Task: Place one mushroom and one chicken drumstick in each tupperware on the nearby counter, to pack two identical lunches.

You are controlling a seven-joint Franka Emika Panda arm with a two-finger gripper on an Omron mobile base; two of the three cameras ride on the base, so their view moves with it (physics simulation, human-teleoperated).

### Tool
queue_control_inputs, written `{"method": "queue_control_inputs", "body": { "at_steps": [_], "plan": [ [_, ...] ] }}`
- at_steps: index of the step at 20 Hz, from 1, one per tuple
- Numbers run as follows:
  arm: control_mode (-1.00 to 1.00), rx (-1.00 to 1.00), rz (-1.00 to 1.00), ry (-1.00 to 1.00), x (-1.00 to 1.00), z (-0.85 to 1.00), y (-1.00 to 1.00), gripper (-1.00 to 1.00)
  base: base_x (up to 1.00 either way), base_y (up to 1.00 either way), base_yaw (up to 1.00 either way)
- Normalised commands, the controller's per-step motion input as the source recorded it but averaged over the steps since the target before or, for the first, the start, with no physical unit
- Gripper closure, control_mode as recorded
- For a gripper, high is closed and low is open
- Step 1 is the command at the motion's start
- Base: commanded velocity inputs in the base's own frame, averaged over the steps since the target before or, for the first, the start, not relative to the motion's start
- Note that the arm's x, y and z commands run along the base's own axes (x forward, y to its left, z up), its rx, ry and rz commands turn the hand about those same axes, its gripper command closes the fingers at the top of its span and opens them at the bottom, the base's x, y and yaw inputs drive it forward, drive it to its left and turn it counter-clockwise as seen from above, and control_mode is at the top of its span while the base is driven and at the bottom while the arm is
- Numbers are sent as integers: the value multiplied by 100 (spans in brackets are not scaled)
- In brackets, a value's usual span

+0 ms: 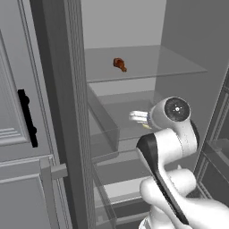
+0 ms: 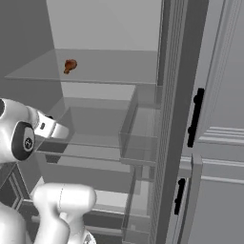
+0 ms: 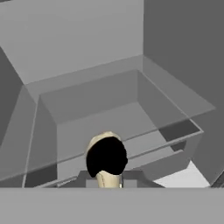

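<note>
A brown chicken drumstick (image 1: 119, 64) (image 2: 70, 65) lies alone on the upper glass shelf of the open fridge. My gripper (image 1: 136, 117) (image 2: 55, 129) reaches into the fridge one level below that shelf. In the hand view the gripper (image 3: 107, 159) is shut on a cream-coloured mushroom (image 3: 104, 139); its pale cap and stem show around its dark underside. It hangs over a clear drawer (image 3: 100, 113). The tupperware and the counter are out of view.
The upper glass shelf (image 1: 147, 67) spans the fridge above my hand. A grey cabinet door with a black handle (image 1: 27, 117) stands at the left, and another handle (image 2: 195, 116) at the right. Fridge door bins (image 1: 217, 156) flank the arm.
</note>
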Motion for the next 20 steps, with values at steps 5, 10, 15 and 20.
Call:
{"method": "queue_control_inputs", "body": {
  "at_steps": [5, 10, 15, 20],
  "plan": [
    [-100, 0, -5, 5, -86, 0, -24, 100, 0, 0, 0],
    [100, 0, -1, 1, -20, 0, -2, 100, -80, -2, -1],
    [100, 0, 0, 0, 0, 0, 0, 100, -100, 0, 0],
    [100, 0, 0, 0, 0, 0, 0, 100, -100, 18, 0]
  ]
}}
